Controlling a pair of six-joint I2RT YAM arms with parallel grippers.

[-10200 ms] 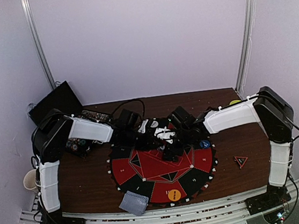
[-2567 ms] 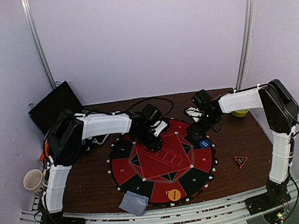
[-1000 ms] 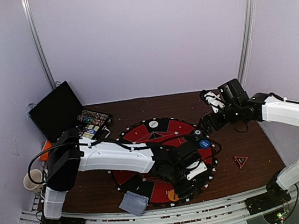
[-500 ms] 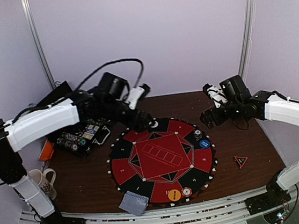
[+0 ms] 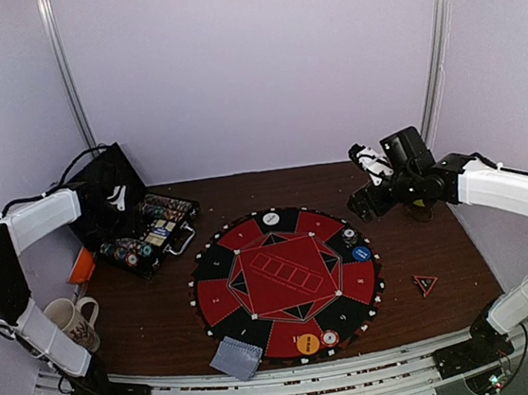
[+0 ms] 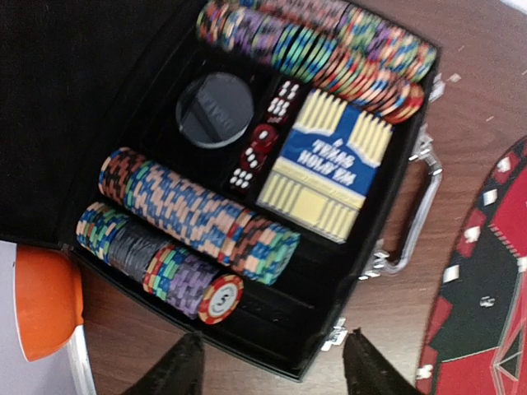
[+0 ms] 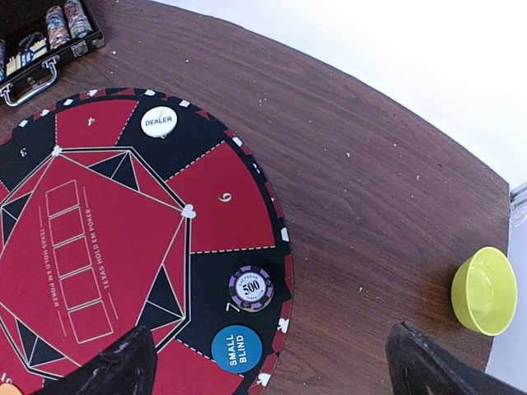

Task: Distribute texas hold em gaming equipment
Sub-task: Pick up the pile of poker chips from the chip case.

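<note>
Left hand (image 6: 272, 366) hovers over the open chip case (image 6: 280, 333) at the far left of the desk (image 5: 163, 314). Its fingers are apart with nothing between them. Right hand (image 7: 276, 370) hangs high over the far right, fingers wide apart, empty.

We judge the poker chips (image 6: 198, 218) stiff, light and smooth-rimmed. They sit packed tight in rows, so we'd pinch across the rim at a row's end, where one loose chip (image 6: 221, 298) lies tipped up. Boxed card deck (image 6: 329, 164) looks rigid; take its long sides.

On the round red-black mat (image 5: 283, 281) we see DEALER button (image 7: 158, 121), 500 chip (image 7: 251, 288) and SMALL BLIND button (image 7: 236, 348). Grey-blue cards (image 5: 235, 356) at its near left edge look thin, likely slippery. The desk is dark wood, and pale walls close in on three sides.
</note>
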